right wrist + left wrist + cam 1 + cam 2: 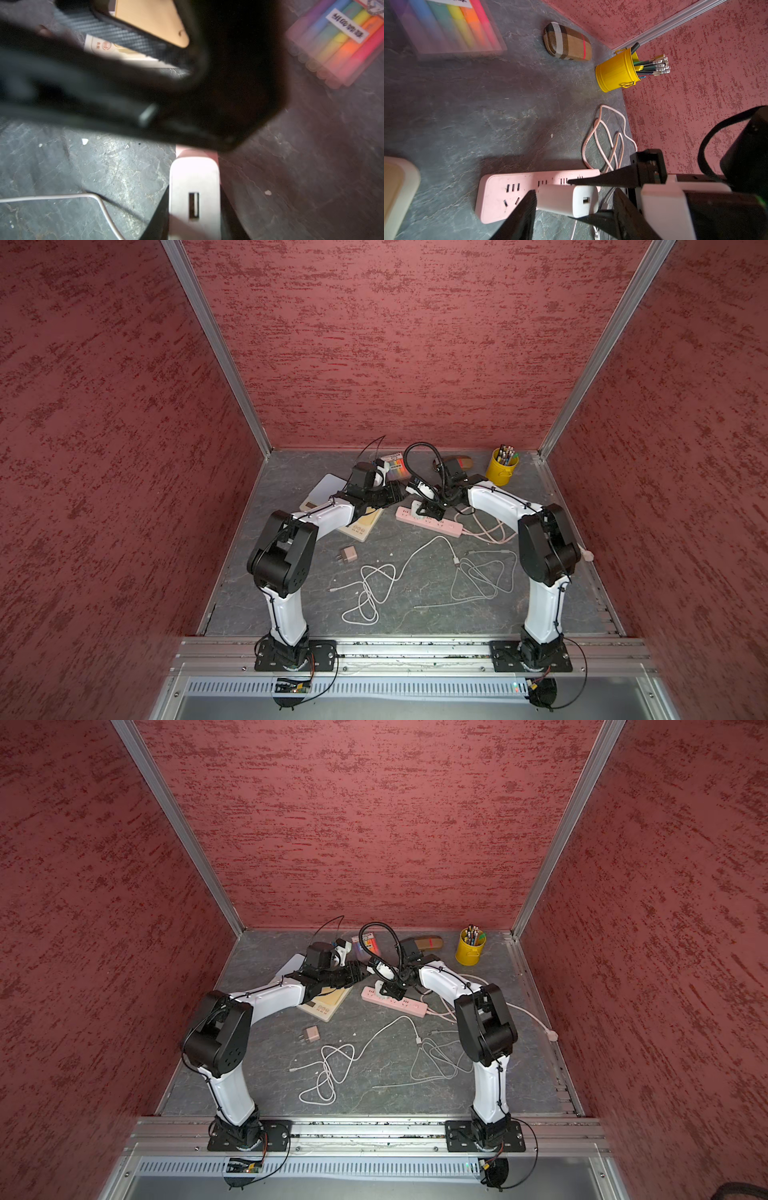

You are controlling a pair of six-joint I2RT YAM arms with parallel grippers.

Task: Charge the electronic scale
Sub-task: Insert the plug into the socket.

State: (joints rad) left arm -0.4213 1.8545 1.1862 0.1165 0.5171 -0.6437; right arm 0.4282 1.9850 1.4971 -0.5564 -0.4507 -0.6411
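Right tool [194, 187] is clamped on the white charger [566, 197]; left tool [402, 492] stands open to the left of it. Hold its prongs square above the pink power strip [500, 193] before pressing. The electronic scale [359, 529] lies on the desk under the left arm.

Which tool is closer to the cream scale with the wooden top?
Left. The left tool is just past the cream scale; the right tool is farther, over the pink power strip, holding a white charger.
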